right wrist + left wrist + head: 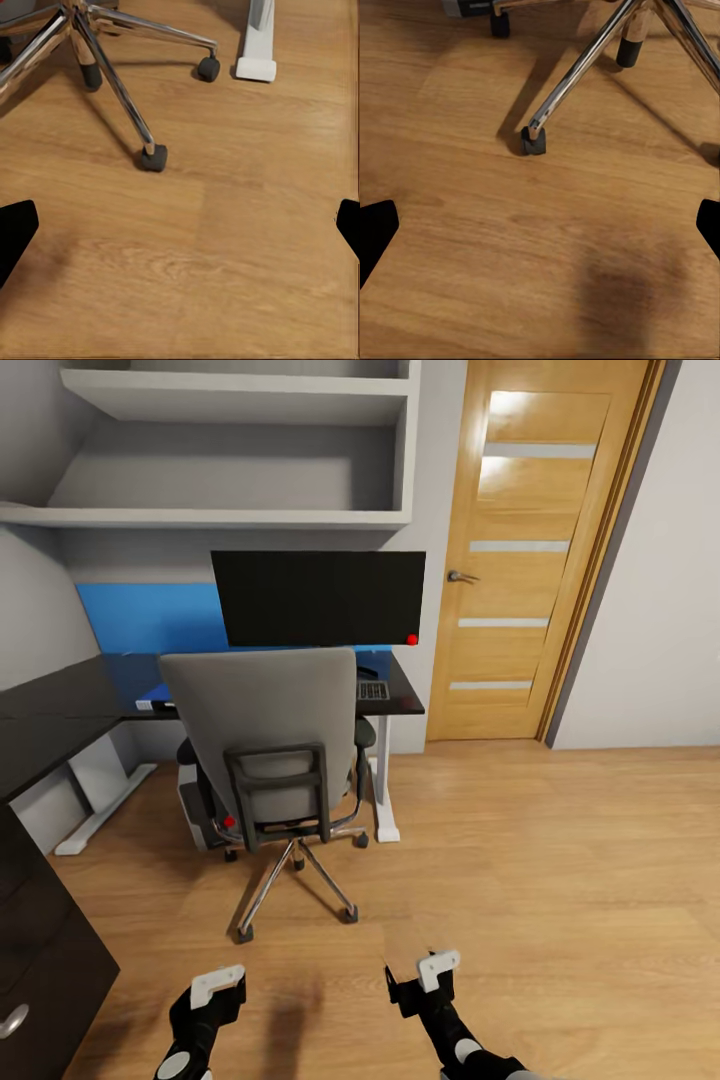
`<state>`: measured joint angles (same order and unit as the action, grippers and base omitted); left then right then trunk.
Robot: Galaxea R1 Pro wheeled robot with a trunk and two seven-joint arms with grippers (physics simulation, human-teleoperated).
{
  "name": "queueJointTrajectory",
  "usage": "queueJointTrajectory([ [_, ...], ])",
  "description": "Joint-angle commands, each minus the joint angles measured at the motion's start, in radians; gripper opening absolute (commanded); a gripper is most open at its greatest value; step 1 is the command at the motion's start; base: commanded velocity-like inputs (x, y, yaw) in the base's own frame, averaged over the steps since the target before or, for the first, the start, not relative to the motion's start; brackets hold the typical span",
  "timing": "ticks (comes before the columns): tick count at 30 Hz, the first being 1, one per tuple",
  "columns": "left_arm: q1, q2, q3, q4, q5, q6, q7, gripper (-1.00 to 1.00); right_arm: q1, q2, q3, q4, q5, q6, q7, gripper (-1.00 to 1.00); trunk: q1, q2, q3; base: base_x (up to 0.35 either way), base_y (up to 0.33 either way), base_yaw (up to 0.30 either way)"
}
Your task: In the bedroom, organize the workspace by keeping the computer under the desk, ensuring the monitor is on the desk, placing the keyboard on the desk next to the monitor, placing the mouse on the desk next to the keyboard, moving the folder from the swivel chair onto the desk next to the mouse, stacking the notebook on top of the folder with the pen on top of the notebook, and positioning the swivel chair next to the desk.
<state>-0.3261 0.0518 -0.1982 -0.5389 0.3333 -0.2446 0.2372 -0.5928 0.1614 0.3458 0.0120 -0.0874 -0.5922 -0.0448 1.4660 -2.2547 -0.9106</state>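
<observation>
The grey swivel chair (265, 730) stands with its back to me, pushed up to the black desk (60, 705). On the desk stands the black monitor (318, 598), and a corner of the keyboard (373, 689) shows beside the chair back. A pale box that may be the computer (190, 805) peeks out under the desk behind the chair. The chair back hides its seat, so folder, notebook, pen and mouse are hidden. My left gripper (215, 1000) (540, 225) and right gripper (425, 980) (180, 225) hang open and empty over the floor, short of the chair's castors (534, 141) (152, 158).
A black drawer unit (40, 960) with a silver knob stands close at my left. The desk's white leg (383, 800) (259, 37) stands right of the chair. A wooden door (530, 550) is shut at the back right. Grey shelves (240, 450) hang above the desk. Wood floor stretches to the right.
</observation>
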Motion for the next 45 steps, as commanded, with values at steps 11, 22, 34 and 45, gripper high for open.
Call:
queueJointTrajectory([
  [11, -0.001, 0.0, -0.009, 0.089, 0.078, -0.004, 0.006, 1.0, 0.047, -0.029, 0.01, 0.009, -0.077, -0.01, 0.0, 1.0, -0.042, 0.077, 0.034, 0.0, 0.0, 0.0],
  [22, -0.001, -0.001, -0.009, 0.153, 0.087, -0.003, 0.008, 1.0, 0.054, -0.035, 0.011, 0.01, -0.101, -0.009, 0.002, 1.0, -0.085, 0.154, 0.068, 0.0, 0.0, 0.0],
  [34, -0.001, -0.045, -0.01, 0.254, 0.087, -0.004, 0.003, 1.0, 0.055, -0.032, 0.011, 0.011, -0.103, -0.006, 0.001, 1.0, -0.131, 0.238, 0.106, 0.0, 0.0, 0.0],
  [45, -0.001, -0.052, -0.01, 0.302, 0.086, -0.007, -0.017, 1.0, 0.055, -0.033, 0.01, 0.011, -0.106, -0.007, -0.001, 1.0, -0.173, 0.315, 0.14, 0.0, 0.0, 0.0],
])
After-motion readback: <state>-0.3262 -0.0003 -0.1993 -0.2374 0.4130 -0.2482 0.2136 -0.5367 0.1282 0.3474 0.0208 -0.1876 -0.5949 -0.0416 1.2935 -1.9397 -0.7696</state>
